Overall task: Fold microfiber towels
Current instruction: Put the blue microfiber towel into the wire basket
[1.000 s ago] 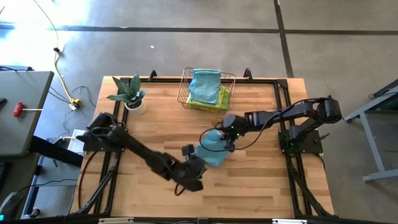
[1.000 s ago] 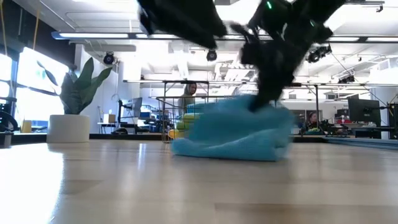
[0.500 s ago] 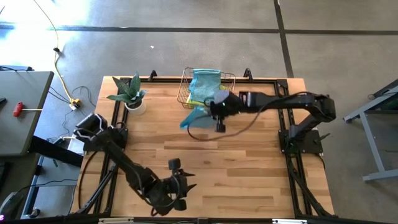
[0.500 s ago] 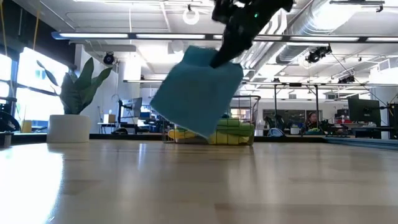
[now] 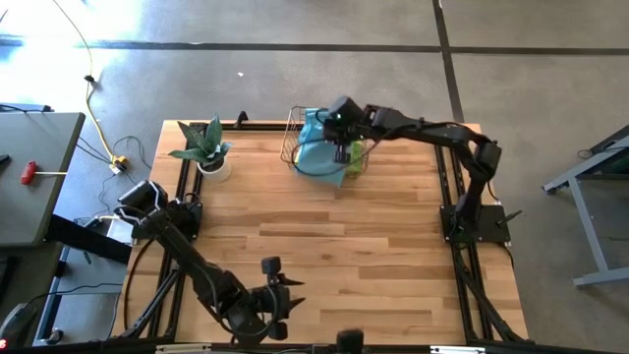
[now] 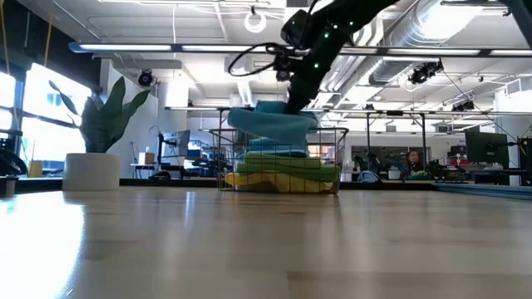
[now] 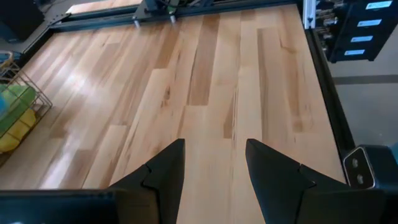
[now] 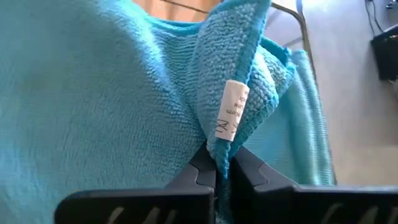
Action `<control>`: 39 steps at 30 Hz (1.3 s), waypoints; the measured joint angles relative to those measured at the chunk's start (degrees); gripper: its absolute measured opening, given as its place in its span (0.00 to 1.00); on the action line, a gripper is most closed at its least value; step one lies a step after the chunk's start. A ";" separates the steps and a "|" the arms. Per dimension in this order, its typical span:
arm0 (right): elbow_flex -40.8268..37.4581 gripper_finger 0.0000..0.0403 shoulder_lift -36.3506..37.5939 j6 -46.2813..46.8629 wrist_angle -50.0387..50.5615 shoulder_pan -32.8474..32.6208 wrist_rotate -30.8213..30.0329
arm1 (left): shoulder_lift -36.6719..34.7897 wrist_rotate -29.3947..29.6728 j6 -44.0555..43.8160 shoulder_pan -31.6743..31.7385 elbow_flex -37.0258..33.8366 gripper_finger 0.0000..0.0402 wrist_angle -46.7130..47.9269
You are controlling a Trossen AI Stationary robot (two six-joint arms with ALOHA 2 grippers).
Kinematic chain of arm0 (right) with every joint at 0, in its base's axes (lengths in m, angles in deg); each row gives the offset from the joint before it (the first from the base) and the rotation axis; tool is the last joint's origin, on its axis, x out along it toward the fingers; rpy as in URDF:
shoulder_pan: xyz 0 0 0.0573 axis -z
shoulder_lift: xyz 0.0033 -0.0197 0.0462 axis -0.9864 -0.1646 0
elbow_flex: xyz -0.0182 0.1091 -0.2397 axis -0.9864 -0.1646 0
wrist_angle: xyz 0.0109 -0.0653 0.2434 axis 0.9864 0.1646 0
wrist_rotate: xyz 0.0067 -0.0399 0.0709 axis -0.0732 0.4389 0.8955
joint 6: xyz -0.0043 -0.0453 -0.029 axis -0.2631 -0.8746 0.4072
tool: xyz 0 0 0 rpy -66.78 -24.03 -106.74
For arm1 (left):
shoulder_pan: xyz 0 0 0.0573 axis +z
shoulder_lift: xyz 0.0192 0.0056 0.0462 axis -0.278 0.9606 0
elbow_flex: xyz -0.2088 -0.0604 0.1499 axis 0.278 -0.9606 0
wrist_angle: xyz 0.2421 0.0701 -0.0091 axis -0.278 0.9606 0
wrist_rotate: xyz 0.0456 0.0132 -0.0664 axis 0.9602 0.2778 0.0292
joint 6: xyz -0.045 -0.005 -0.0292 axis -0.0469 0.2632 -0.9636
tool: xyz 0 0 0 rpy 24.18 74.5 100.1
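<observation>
A folded teal blue microfiber towel [image 5: 319,157] [image 6: 270,124] hangs over the wire basket [image 5: 293,133] at the table's far edge, with my right gripper [image 5: 340,146] [image 8: 222,163] shut on it. The basket [image 6: 332,158] holds a pile of yellow, lime green and teal towels [image 6: 287,170]. Whether the held towel touches that pile, I cannot tell. My left gripper [image 5: 288,295] [image 7: 214,146] stands open near the table's near edge, with only bare wood between its fingers. My right gripper pinches a bunched corner of the teal towel, by the white label [image 8: 231,118], between its two fingers; several layers meet there. The fingers come slanting down from above. The towel hangs below them, folded and slack, above the basket.
A potted plant [image 5: 206,147] [image 6: 100,141] stands at the far left of the table. The wooden tabletop [image 5: 324,256] between the basket and my left gripper is bare. Black frame rails [image 5: 462,246] run along the table's sides.
My right gripper has lifted the folded teal towel off the middle of the table and carried it up and toward the far edge, over the basket, turning as it went. My left gripper has drawn back toward the near edge and stayed open.
</observation>
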 joint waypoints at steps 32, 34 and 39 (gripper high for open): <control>3.43 0.11 -6.01 -17.64 -6.55 8.17 8.57 | -1.33 3.95 -15.59 2.34 0.04 0.40 20.47; 3.43 0.18 -6.38 -17.49 -6.84 8.17 7.90 | -1.33 3.95 -15.62 2.36 0.04 0.40 20.68; 3.43 0.34 -6.06 -16.86 -9.78 7.67 -0.72 | -1.31 4.01 -16.44 2.36 0.04 0.40 21.49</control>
